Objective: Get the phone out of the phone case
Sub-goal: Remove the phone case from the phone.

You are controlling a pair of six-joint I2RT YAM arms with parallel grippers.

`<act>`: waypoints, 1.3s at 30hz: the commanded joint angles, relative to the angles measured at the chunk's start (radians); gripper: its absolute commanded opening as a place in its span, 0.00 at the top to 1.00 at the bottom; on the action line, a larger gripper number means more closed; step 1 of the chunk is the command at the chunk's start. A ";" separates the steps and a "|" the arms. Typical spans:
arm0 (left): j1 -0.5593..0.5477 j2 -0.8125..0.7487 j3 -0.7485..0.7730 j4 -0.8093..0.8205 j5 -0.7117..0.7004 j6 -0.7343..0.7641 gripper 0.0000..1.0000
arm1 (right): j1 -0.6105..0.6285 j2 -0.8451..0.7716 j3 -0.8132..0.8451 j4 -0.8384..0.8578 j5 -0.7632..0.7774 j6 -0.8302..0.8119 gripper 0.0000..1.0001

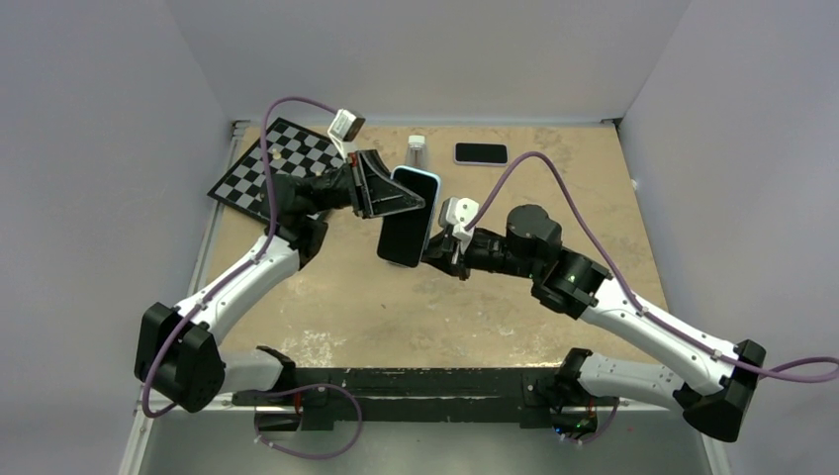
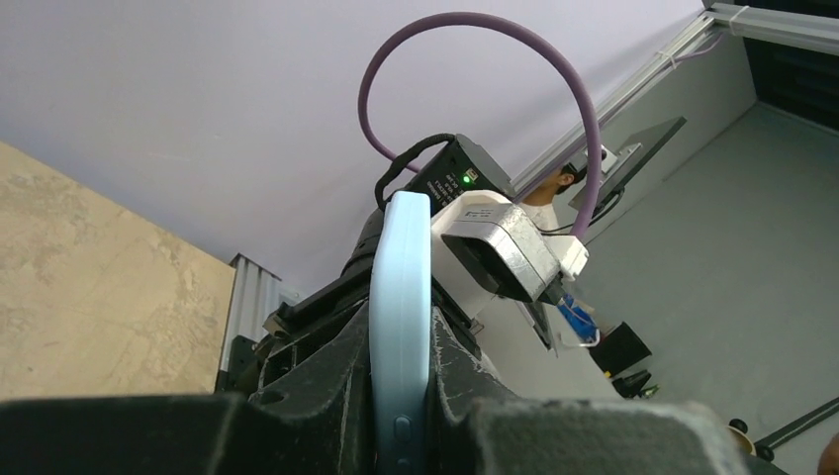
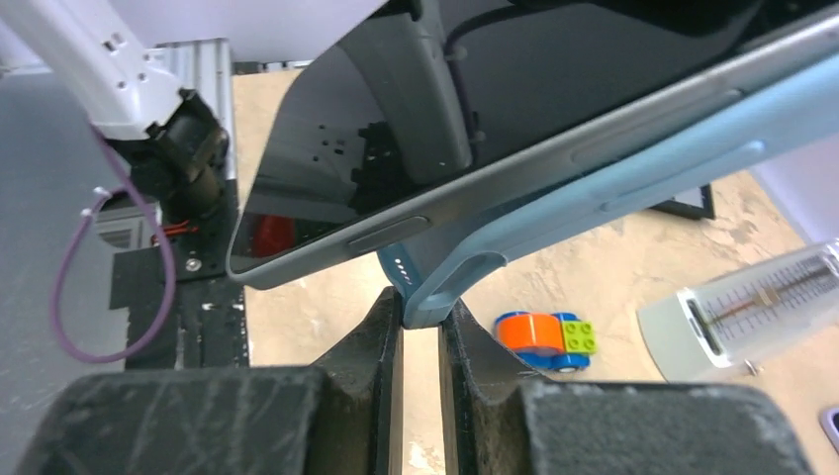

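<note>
Holding phone case (image 2: 400, 327) edge in left jaws, corner in right jaws

Soft, even overhead light lit the top view brightly, leaving only faint shadows beneath the arms on the tan table (image 1: 396, 307). In the right wrist view the phone (image 3: 326, 148) screen gave dark mirror reflections. Both wrist cameras rendered their own near fingers (image 3: 381, 332) slightly blurred.
</note>
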 commanded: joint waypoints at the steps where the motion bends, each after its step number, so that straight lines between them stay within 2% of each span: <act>1: -0.059 -0.018 0.006 0.002 0.073 -0.146 1.00 | -0.040 0.016 0.035 0.200 0.447 -0.010 1.00; 3: -0.059 -0.023 0.004 0.012 0.044 -0.117 1.00 | -0.039 0.016 0.029 0.172 0.558 0.098 1.00; 5: -0.057 -0.038 0.001 0.003 -0.001 -0.066 1.00 | -0.040 -0.001 0.019 0.080 0.525 0.193 0.97; 8: -0.051 -0.092 -0.022 -0.099 -0.116 0.104 1.00 | -0.043 -0.056 -0.031 -0.024 0.388 0.331 0.69; 9: -0.050 -0.117 -0.033 -0.154 -0.168 0.171 1.00 | -0.044 -0.083 -0.047 -0.055 0.369 0.384 0.49; 11: -0.048 -0.158 -0.042 -0.245 -0.252 0.285 1.00 | -0.049 -0.155 -0.102 -0.089 0.316 0.477 0.19; 13: -0.046 -0.182 -0.061 -0.312 -0.355 0.365 1.00 | -0.082 -0.192 -0.111 -0.153 0.260 0.553 0.03; 14: -0.046 -0.188 -0.072 -0.317 -0.390 0.384 1.00 | -0.105 -0.201 -0.107 -0.175 0.216 0.577 0.02; 19: -0.041 -0.187 -0.083 -0.335 -0.479 0.412 1.00 | -0.215 -0.164 -0.025 -0.176 -0.079 0.703 0.02; 23: -0.041 -0.208 -0.099 -0.360 -0.525 0.415 1.00 | -0.225 -0.111 0.040 -0.106 -0.253 0.788 0.12; 25: -0.042 -0.219 -0.096 -0.386 -0.532 0.426 1.00 | -0.225 -0.110 0.041 -0.053 -0.266 0.839 0.27; 26: -0.042 -0.224 -0.096 -0.390 -0.532 0.429 1.00 | -0.226 -0.108 0.036 -0.025 -0.266 0.858 0.31; 30: -0.041 -0.235 -0.099 -0.390 -0.525 0.428 1.00 | -0.226 -0.076 0.035 -0.027 -0.231 0.865 0.40; 34: -0.041 -0.232 -0.106 -0.373 -0.515 0.413 1.00 | -0.226 -0.058 0.032 -0.018 -0.212 0.856 0.43; 39: -0.041 -0.225 -0.110 -0.363 -0.503 0.402 1.00 | -0.227 -0.043 0.031 0.047 -0.229 0.879 0.52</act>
